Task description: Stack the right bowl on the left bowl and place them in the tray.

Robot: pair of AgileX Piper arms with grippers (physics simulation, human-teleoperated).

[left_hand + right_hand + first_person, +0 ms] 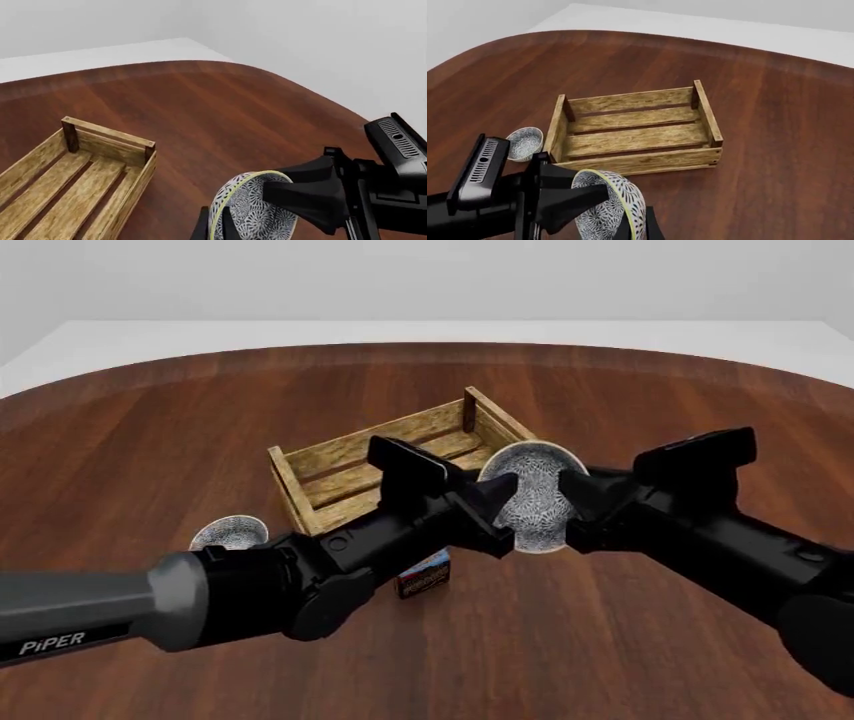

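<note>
Gripping 1 bowl (537,502) between them, the left gripper (497,518) and right gripper (577,508) hold it tilted above the table (120,460), near the tray (350,452). This looks like a handover. Next it needs carrying to the other bowl (228,533), sitting left of the tray.

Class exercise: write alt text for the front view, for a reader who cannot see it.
Two black robot arms meet mid-table, the left claw and right claw both on one tilted speckled bowl before a wooden tray. A second bowl sits left of it.
</note>
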